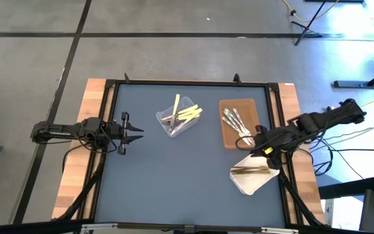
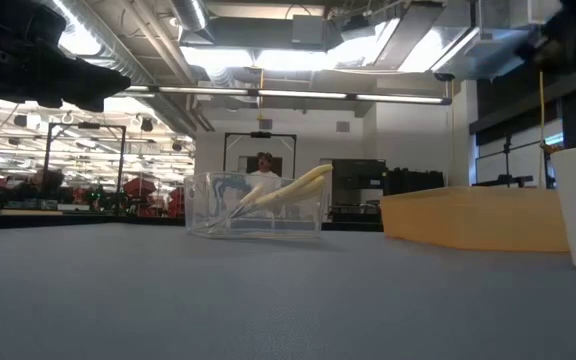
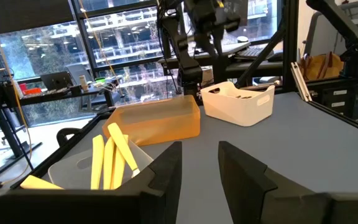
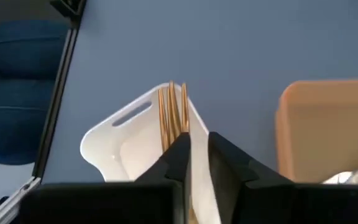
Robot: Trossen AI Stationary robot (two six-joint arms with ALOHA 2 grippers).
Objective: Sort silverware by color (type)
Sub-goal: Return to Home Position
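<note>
Left of the frame, my left gripper (image 1: 133,132) sits over the table edge, fingers spread. My right gripper (image 1: 255,148), slightly parted and empty, hangs between the brown tray (image 1: 228,138) holding silver pieces (image 1: 236,122) and the white bin (image 1: 247,185) holding gold knives (image 1: 250,170). Yellow utensils (image 1: 188,114) fill the clear tub (image 1: 174,127) at centre.

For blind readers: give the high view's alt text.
A table holds yellow utensils in a clear tub, silver utensils on a brown tray, gold utensils in a white bin. Left gripper sits far left; right gripper hovers by the bin.
</note>
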